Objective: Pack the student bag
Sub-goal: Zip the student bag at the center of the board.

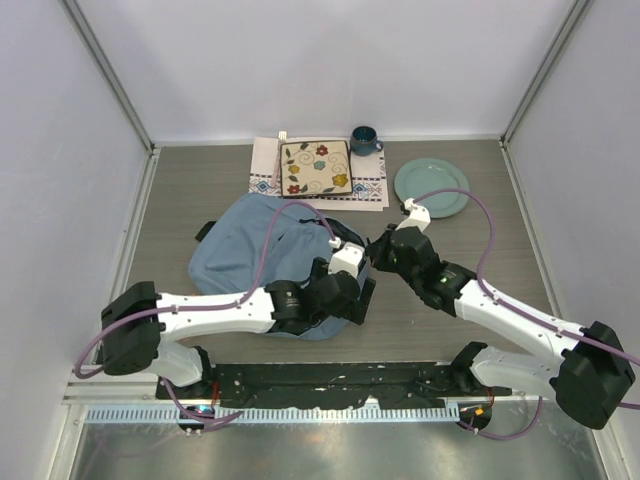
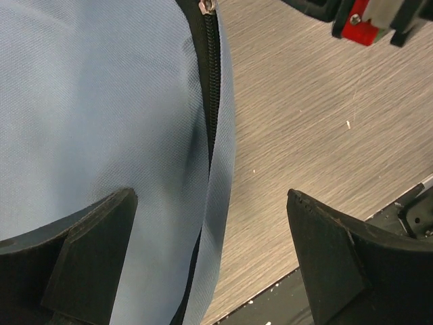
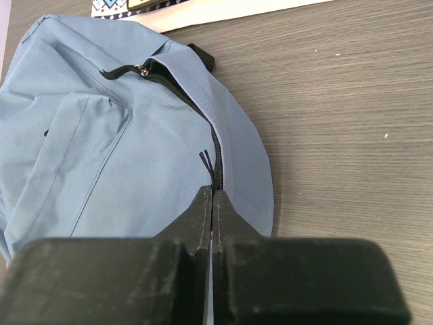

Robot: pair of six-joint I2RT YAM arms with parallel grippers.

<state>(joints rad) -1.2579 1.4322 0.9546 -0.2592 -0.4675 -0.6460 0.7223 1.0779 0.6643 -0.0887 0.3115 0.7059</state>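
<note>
The student bag [image 1: 255, 250] is a light-blue backpack lying flat mid-table; it also shows in the left wrist view [image 2: 101, 101] and the right wrist view [image 3: 101, 142]. My right gripper [image 1: 378, 250] [image 3: 212, 193] is at the bag's right edge, shut on the black zipper pull cord [image 3: 205, 159], whose two ends stick out past the fingertips. The main zipper [image 3: 215, 145] runs along that edge and is parted near the top. My left gripper [image 1: 352, 298] [image 2: 210, 196] is open, its jaws straddling the bag's near edge and zipper [image 2: 211, 81], holding nothing.
A white patterned mat [image 1: 372, 190] lies at the back with a square flowered plate [image 1: 316, 167] on it. A blue mug [image 1: 364, 139] stands behind it. A round green plate [image 1: 431, 187] sits at the back right. A black base rail [image 1: 330, 380] runs along the near edge.
</note>
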